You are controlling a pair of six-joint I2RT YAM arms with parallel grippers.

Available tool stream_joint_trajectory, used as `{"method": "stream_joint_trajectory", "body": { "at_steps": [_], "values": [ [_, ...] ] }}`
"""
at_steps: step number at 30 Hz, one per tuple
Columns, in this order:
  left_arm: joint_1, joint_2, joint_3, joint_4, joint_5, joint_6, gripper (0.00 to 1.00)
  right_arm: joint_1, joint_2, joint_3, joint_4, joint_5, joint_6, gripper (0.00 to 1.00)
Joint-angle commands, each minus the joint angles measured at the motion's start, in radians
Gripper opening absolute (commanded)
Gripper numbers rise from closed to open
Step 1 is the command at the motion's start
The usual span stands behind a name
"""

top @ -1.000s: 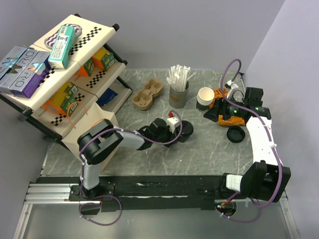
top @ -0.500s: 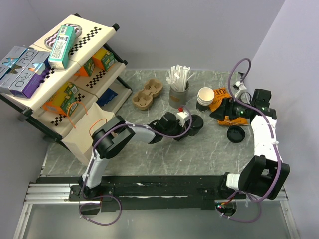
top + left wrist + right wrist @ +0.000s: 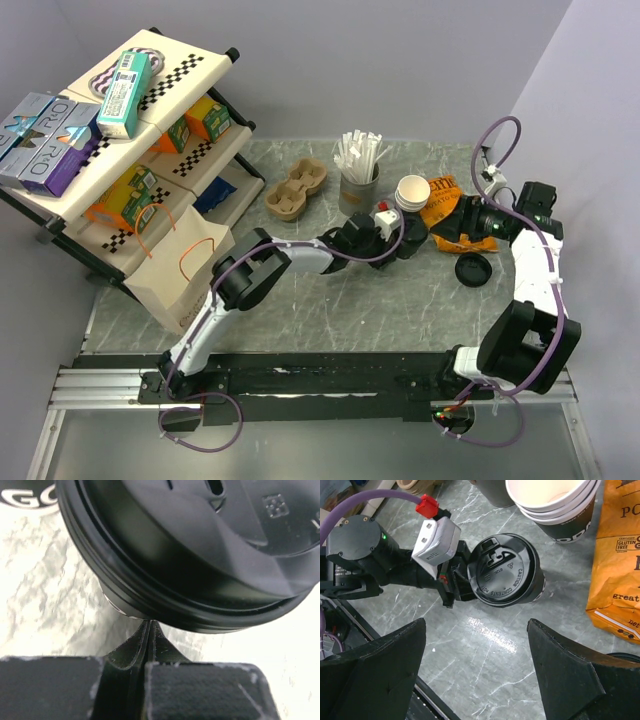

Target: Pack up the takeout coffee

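The takeout coffee (image 3: 413, 242), a dark cup with a round black lid, is on the table just below the stack of white cups (image 3: 412, 192). My left gripper (image 3: 397, 246) is shut, with nothing between its fingers. Its tips (image 3: 150, 626) press against the cup's side just under the lid (image 3: 200, 545). My right gripper (image 3: 466, 226) is open and empty, hovering to the right of the cup. In the right wrist view the coffee (image 3: 505, 570) lies beyond my spread right fingers (image 3: 385, 670), and the left gripper (image 3: 452, 584) touches the coffee's left side.
An orange snack bag (image 3: 441, 202) and a loose black lid (image 3: 472, 270) lie under the right arm. A holder of straws (image 3: 358, 190) and a cardboard cup carrier (image 3: 297, 190) stand at the back. A paper bag (image 3: 175, 272) leans by the shelf (image 3: 110, 150) on the left.
My left arm has stretched to the right and slid the coffee with it, from mid-table to beside the white cups. My right gripper has drawn back slightly to the right.
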Motion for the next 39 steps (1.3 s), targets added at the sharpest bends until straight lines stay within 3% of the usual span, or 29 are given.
{"method": "stream_joint_trajectory", "body": {
  "at_steps": [1, 10, 16, 19, 22, 26, 31, 36, 39],
  "values": [
    [-0.008, 0.065, 0.078, -0.080, 0.009, 0.006, 0.01, -0.026, 0.001, 0.003, 0.013, -0.050, -0.034, 0.88],
    [-0.009, 0.115, 0.191, -0.124, 0.022, 0.014, 0.01, -0.044, -0.001, -0.021, 0.029, -0.067, -0.019, 0.88],
    [-0.009, -0.041, 0.026, -0.104, 0.040, 0.038, 0.01, -0.044, -0.023, -0.014, 0.025, -0.068, -0.003, 0.88],
    [-0.008, -0.192, -0.092, -0.138, 0.061, 0.044, 0.14, -0.046, -0.048, -0.012, 0.042, -0.071, 0.021, 0.88],
    [-0.009, -0.352, -0.169, -0.211, 0.068, 0.057, 0.47, -0.041, -0.068, -0.012, 0.069, -0.067, 0.065, 0.88],
    [0.005, -0.504, -0.156, -0.351, 0.051, 0.125, 0.65, -0.021, -0.089, -0.007, 0.085, -0.038, 0.087, 0.88],
    [0.098, -0.575, -0.036, -0.598, -0.037, 0.207, 0.73, 0.055, -0.134, 0.019, 0.037, 0.042, 0.076, 0.89],
    [0.234, -0.645, 0.001, -0.652, -0.069, 0.235, 0.77, 0.173, -0.145, 0.091, -0.013, 0.218, 0.026, 0.89],
    [0.317, -0.618, 0.096, -0.768, -0.063, 0.213, 0.78, 0.210, -0.134, 0.137, -0.041, 0.273, 0.003, 0.89]
  ]
}}
